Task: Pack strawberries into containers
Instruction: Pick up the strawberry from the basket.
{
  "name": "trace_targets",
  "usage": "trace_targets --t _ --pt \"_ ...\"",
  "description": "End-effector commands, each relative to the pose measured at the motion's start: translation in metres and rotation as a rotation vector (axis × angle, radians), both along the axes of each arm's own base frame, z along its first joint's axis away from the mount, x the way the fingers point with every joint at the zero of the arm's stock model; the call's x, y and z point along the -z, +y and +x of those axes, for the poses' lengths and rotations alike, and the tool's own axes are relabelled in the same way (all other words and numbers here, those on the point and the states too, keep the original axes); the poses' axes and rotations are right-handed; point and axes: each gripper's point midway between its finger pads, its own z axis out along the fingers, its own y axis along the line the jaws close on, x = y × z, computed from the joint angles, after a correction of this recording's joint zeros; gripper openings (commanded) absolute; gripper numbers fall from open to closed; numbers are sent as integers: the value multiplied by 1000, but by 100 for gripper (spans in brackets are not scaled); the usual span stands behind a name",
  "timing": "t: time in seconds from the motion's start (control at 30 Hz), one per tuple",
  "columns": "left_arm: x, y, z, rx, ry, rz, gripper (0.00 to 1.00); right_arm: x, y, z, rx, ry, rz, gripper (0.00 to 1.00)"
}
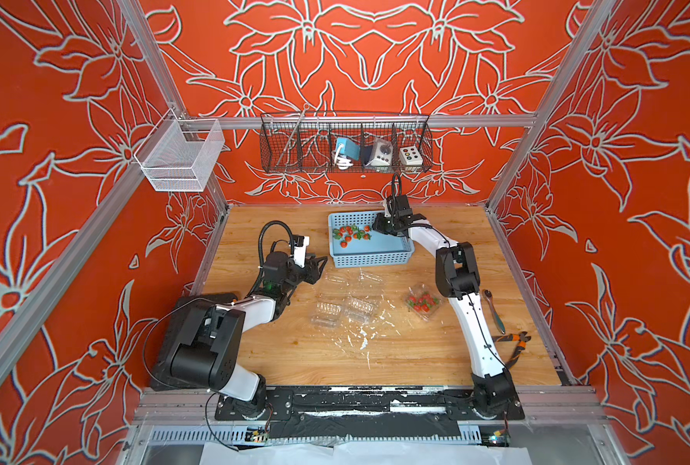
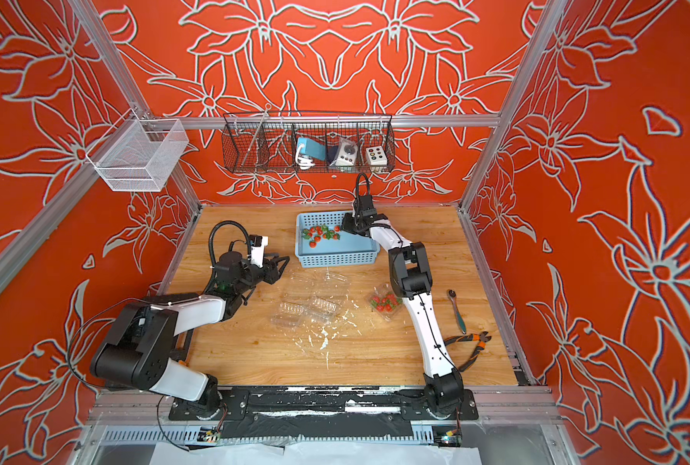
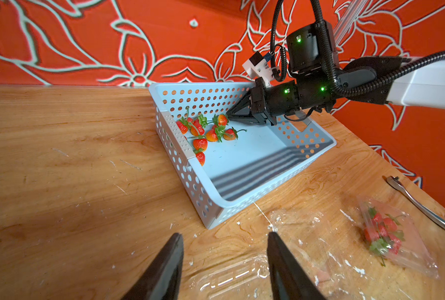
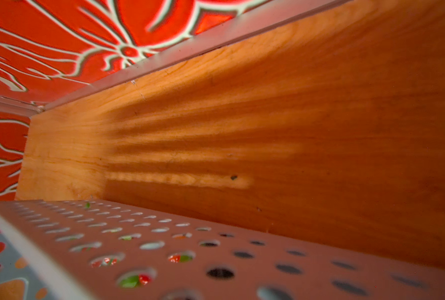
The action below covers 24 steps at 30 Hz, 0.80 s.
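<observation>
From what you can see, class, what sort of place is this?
Likely a robot test booth: two arms mounted at a wooden table, metal frame around it, blue basket holding strawberries.

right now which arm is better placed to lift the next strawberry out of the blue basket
Right. The right gripper is shut inside the blue basket, tips at a strawberry. The left gripper hangs open outside it, near the clear containers.

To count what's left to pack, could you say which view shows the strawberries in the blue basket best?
The left wrist view: the strawberries lie close and clear in the blue basket. Both top views show them small; the right wrist view only glimpses them through the basket wall's holes.
</observation>
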Motion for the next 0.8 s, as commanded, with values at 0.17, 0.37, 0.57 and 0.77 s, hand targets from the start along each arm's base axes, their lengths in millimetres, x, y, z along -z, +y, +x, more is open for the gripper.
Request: trace_targets --t 0.17,0.37,0.57,0.77 --pt "-17 -3 2 13 -58 -5 52 -45 4 -7 -36 -104 76 0" --pt "-18 -3 2 12 -61 -8 52 -68 3 -24 -64 -138 94 0" --pt "-17 -4 1 15 -59 -10 52 -74 1 -38 -88 -141 92 0" --pt "-18 -4 1 16 -61 -9 52 -93 1 -68 -156 -167 92 0"
